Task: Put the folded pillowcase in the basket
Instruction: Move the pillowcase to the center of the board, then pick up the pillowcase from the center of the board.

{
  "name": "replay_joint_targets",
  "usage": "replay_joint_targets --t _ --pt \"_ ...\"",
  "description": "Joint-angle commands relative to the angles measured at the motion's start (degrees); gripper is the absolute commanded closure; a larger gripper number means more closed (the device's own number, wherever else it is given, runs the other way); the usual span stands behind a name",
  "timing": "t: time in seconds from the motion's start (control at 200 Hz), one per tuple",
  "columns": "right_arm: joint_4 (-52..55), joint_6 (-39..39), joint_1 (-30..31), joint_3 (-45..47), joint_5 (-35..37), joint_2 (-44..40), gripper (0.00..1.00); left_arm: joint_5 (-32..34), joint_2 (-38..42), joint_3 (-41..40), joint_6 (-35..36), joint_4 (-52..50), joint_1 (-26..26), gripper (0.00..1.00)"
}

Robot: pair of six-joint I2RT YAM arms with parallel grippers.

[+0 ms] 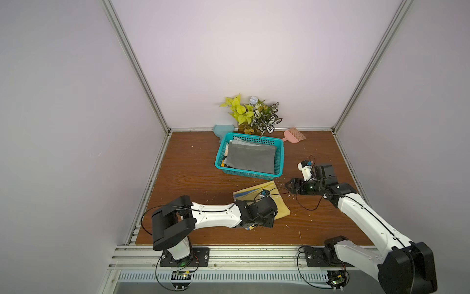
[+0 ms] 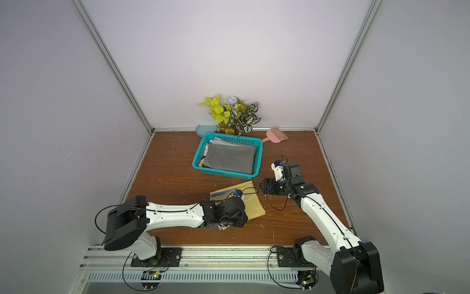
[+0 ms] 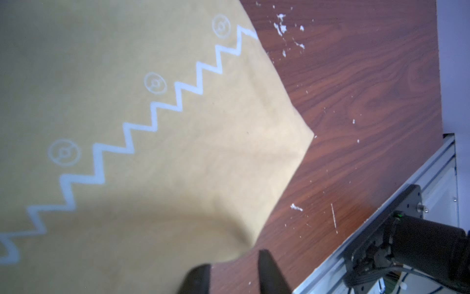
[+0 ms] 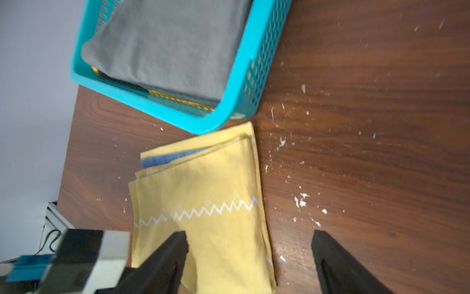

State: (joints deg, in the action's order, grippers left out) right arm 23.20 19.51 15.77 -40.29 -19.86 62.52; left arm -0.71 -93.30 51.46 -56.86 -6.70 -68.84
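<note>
The folded yellow zigzag-printed pillowcase (image 1: 281,205) lies on the desk just beside the teal lattice plastic basket (image 1: 248,175). The left hand (image 3: 234,267) is half open and the right hand (image 4: 250,235) wide open, both empty. Each should pinch every layer before lifting.

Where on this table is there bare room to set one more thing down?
The widest bare table is left of the basket, up to the left wall. There is also the front strip right of the pillowcase. It is crowded behind the basket, with plant, dustpan and brush.
</note>
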Motion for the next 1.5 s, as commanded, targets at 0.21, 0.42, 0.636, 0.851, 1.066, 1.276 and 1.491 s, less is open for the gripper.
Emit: replay_joint_targets --t 0.21,0.42,0.636,0.851,1.066,1.276,1.491 --pt "-5.2 0.1 1.2 3.3 -4.0 2.7 0.16 10.9 7.3 -0.3 -4.6 -13.4 0.0 0.31" --pt "-9.2 1.1 3.5 5.1 -3.2 5.6 0.16 15.4 16.8 -6.7 -10.2 -18.2 3.1 0.27" --pt "-12.3 2.0 7.0 6.2 -3.0 8.4 0.16 17.8 25.9 -19.1 -13.9 -10.6 7.6 0.24" --pt "-14.2 2.2 8.9 7.1 -2.7 10.7 0.16 16.3 27.0 -26.3 -15.7 3.0 8.2 0.24" --pt "-15.8 2.8 10.8 8.9 -1.0 13.6 0.17 10.8 18.8 -25.2 -14.5 8.8 8.2 0.24" --pt "-17.1 3.7 12.9 9.8 -1.1 14.7 0.32 8.0 12.4 -23.2 -14.1 10.5 8.2 0.27" --pt "-17.4 5.4 15.4 11.9 -1.0 14.2 0.90 8.3 11.2 -23.1 -14.4 8.2 8.2 0.90"
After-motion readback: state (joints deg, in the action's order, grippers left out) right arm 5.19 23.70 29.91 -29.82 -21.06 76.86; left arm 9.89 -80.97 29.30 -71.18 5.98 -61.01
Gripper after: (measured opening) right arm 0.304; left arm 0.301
